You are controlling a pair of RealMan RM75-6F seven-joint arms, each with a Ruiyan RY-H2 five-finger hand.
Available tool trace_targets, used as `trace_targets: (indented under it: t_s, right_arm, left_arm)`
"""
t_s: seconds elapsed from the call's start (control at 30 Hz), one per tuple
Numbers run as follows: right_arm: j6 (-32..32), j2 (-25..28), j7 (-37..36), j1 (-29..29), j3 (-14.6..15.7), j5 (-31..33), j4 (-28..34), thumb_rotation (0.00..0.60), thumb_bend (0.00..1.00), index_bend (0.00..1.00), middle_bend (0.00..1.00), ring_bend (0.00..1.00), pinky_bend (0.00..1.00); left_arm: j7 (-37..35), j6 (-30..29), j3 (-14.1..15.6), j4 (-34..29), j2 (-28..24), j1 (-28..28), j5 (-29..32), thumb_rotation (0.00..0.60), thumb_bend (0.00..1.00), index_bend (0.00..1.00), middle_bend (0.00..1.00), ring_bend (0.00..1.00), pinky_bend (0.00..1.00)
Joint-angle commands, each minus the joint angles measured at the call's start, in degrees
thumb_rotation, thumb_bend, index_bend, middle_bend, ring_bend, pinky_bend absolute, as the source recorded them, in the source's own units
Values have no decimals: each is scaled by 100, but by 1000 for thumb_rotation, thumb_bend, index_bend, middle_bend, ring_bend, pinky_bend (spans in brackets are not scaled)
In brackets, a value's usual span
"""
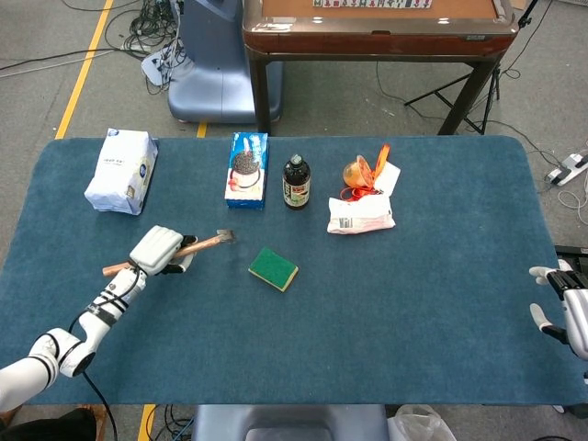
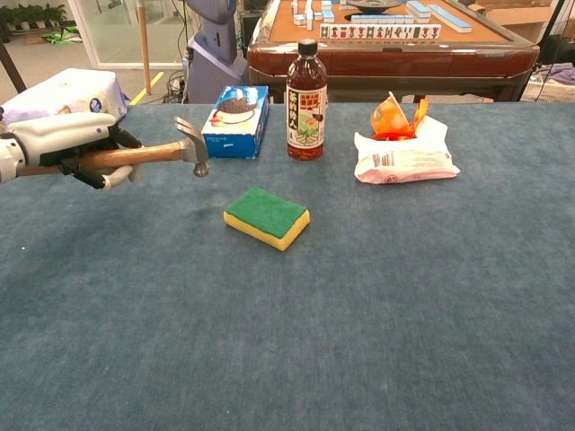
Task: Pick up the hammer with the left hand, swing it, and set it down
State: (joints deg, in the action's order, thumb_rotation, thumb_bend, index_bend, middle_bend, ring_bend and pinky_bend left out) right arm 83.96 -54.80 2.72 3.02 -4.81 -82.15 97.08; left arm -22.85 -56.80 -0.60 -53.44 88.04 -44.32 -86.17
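My left hand (image 1: pixel 157 250) (image 2: pixel 76 144) grips the wooden handle of the hammer (image 1: pixel 202 243) (image 2: pixel 154 153) and holds it above the cloth at the table's left side. The steel head (image 2: pixel 193 145) points right and hangs clear of the green and yellow sponge (image 1: pixel 273 268) (image 2: pixel 267 216), which lies to its right. My right hand (image 1: pixel 562 312) shows at the far right edge of the head view, fingers apart and holding nothing.
Along the back stand a white packet (image 1: pixel 122 171) (image 2: pixel 61 95), a blue biscuit box (image 1: pixel 247 169) (image 2: pixel 234 121), a dark bottle (image 1: pixel 296 182) (image 2: pixel 306 101) and a white bag with orange wrapping (image 1: pixel 362 208) (image 2: pixel 403 145). The blue tablecloth (image 1: pixel 413 303) covers the table.
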Motion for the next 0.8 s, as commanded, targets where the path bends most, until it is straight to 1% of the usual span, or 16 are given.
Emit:
trace_targets:
  t_s: [0.03,0.07,0.1,0.17,0.2,0.23,0.3,0.43,0.47,0.5,0.53,0.6,0.63,0.67,0.8]
  right_arm:
    - [5,4,5,3,1,-13,14,600,323,318,390,306,374]
    - [8,4,4,2,2,-16,17,600,323,318,390,307,374]
    - [10,3,3,1,3,-19,20,600,323,318,390,307,374]
    - [15,3,3,-3,5,-17,21,600,323,318,390,307,374]
    - [20,2,-2,-6,6,-17,21,600,323,318,390,307,374]
    - [28,-2,-8,-11,7,-19,19,600,323,318,390,307,374]
    - [38,-7,-19,-17,11,-29,13,600,323,318,390,307,374]
    - [65,-6,-59,-42,25,-38,-14,600,323,318,390,307,374]
    - [72,-5,-71,-51,29,-38,-21,600,322,318,390,307,374]
    - [79,-1,-84,-62,35,-37,-31,600,323,318,390,307,374]
    - [82,3,-93,-70,39,-32,-41,600,323,318,390,307,374]
    - [63,14,-111,-87,53,-3,-53,600,323,318,390,307,374]
    - [24,32,-118,-92,73,16,-50,600,323,318,390,307,374]
    - [-3,46,-130,-91,88,13,-46,600,323,318,390,307,374]
    - [-57,64,-258,-60,156,-166,-77,600,323,318,390,307,374]
  left_arm:
    - [39,-22,-34,-140,-74,73,49,432,394,404,546,495,769]
    - [16,-48,-42,-192,-103,97,55,378,362,296,414,371,645]
    - [16,-80,-63,-265,-140,131,79,334,340,210,314,276,527]
    - [37,-116,-88,-400,-211,174,107,279,314,95,193,152,355]
    - [60,-137,-100,-467,-246,196,120,258,305,50,143,100,294]
    - [112,-164,-116,-546,-289,223,137,255,302,25,115,72,266]
    - [200,-186,-140,-669,-355,264,175,254,296,8,97,49,243]
    - [464,-249,-260,-1115,-596,419,414,255,288,8,96,49,240]
    - [561,-271,-298,-1242,-662,470,504,275,287,10,96,53,240]
    - [692,-277,-329,-1443,-777,544,627,330,286,16,96,60,240]
    - [788,-266,-342,-1618,-888,604,727,418,286,21,96,68,240]
    - [1031,-254,-367,-1990,-1129,743,972,566,286,30,96,76,240]
    - [1200,-279,-379,-2247,-1291,850,1141,594,286,32,96,78,240]
    - [1324,-325,-391,-2434,-1403,941,1273,600,286,33,96,78,240]
    - [1916,-752,-390,-3284,-1859,1437,1840,600,286,42,96,88,240]
